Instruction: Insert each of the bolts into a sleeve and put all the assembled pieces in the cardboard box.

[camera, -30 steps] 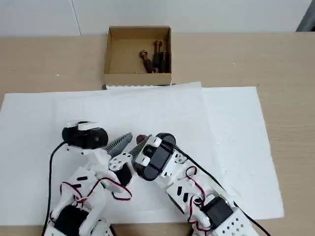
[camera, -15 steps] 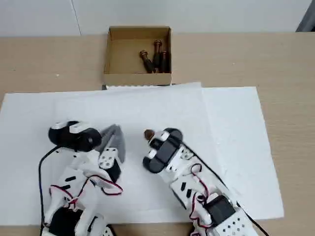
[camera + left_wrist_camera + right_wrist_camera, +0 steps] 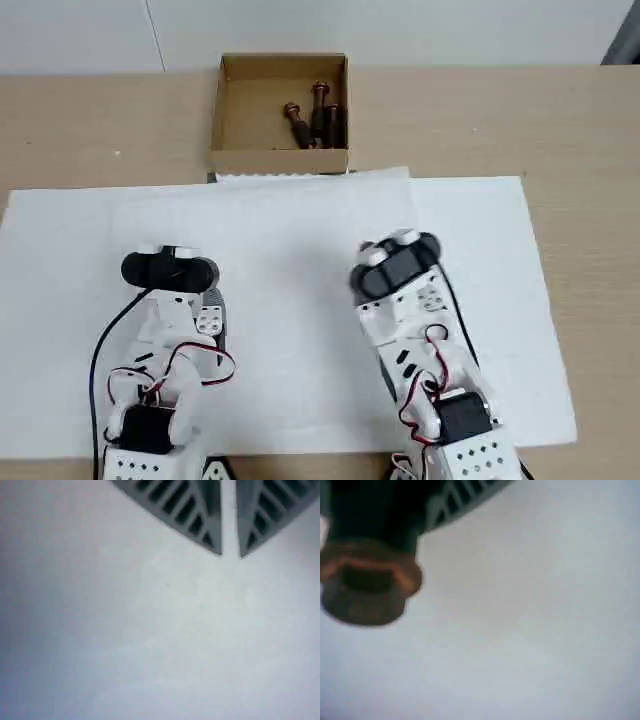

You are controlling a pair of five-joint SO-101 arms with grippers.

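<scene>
Wooden table [image 3: 100, 120] carrying a white paper sheet [image 3: 300, 220], seen from above, with one arm at each near corner of the sheet; at left, the left gripper [image 3: 229, 550] hangs over bare paper, its claw pressed almost together with a thin slit between the fingers and nothing in it; at centre, beyond the far edge of the paper, the cardboard box [image 3: 230, 110] stands open-topped with several assembled pieces [image 3: 315, 115] lying against its right-hand wall; at right, the right gripper [image 3: 395, 515] pinches one assembled piece, the dark sleeve [image 3: 370, 515] sitting in the claw and the copper-coloured bolt head [image 3: 367, 587] protruding beyond it above the paper, well apart from the box.

Probable hazards: the claw appears to bear on the sleeve alone, so the bolt may slide out during the carry if the piece tilts head-down; a loose pinch may let the whole piece rotate or drop onto the paper short of the box; a release too near the front wall may leave the piece on the rim or outside; a drop onto the pieces already inside may bounce.
</scene>
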